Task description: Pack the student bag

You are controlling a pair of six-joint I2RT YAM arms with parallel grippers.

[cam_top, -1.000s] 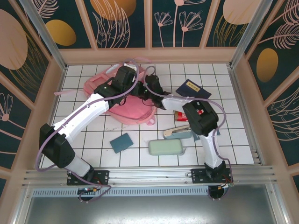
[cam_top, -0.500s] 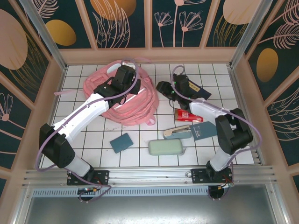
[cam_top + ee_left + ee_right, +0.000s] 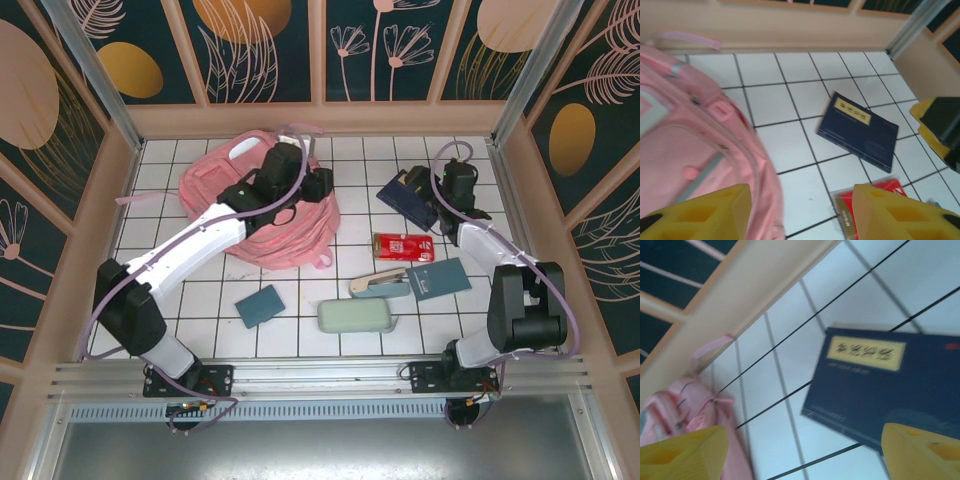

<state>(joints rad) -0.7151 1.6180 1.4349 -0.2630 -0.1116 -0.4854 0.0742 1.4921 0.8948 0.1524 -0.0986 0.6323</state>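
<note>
While both open and empty, left tool [image 3: 318, 186] above student bag [image 3: 285, 240] edge, right tool [image 3: 800, 450] over navy book [image 3: 880, 390].

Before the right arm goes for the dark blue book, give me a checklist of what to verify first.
1. Right gripper open and empty: ok.
2. Dark blue book lying flat, nothing on it: ok.
3. Right gripper lined up on the book: cannot tell; in the wrist view the book sits toward one finger.
4. Left gripper open, holding nothing: ok.
5. Pink bag unzipped to take the book: cannot tell; the left arm covers part of it.
6. Way from book to bag free: probably not ok; the left gripper hangs at the bag's side facing the book.
</note>
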